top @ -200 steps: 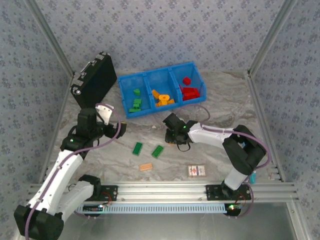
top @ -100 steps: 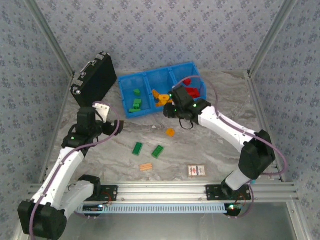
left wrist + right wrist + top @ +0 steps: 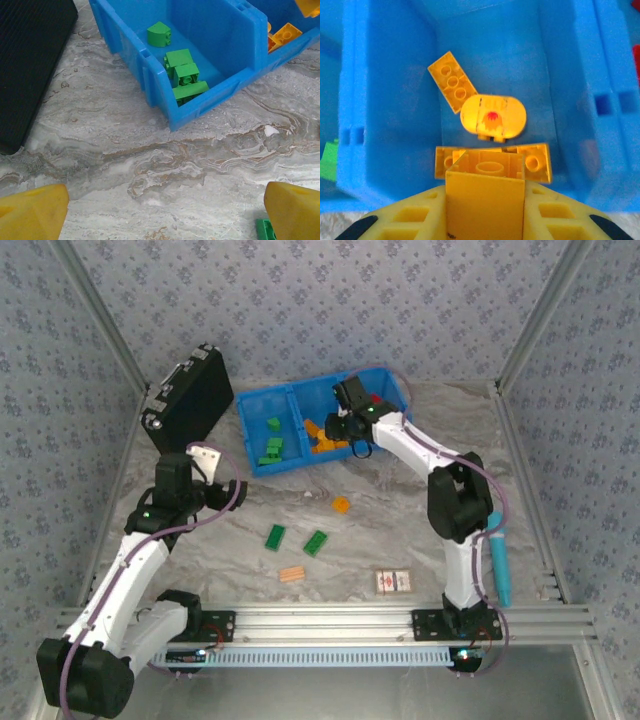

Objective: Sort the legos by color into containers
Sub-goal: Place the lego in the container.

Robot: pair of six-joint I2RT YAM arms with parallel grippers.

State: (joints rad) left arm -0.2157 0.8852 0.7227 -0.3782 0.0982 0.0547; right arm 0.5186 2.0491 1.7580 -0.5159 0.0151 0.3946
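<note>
Over the middle bin of the blue tray (image 3: pixel 262 395), the right end effector (image 3: pixel 342 428) grips one orange-yellow brick (image 3: pixel 485 192) between its narrow fingers. Other yellow bricks (image 3: pixel 452 87) lie in the bin just below it. The left end effector (image 3: pixel 162 212) hangs wide open, with nothing in it, above the worktop (image 3: pixel 125 165), near the front of the left bin, where the sorted green bricks (image 3: pixel 182 75) lie. Two loose green bricks (image 3: pixel 275 536) and one loose orange brick (image 3: pixel 341 504) lie on the worktop, apart from the tray.
</note>
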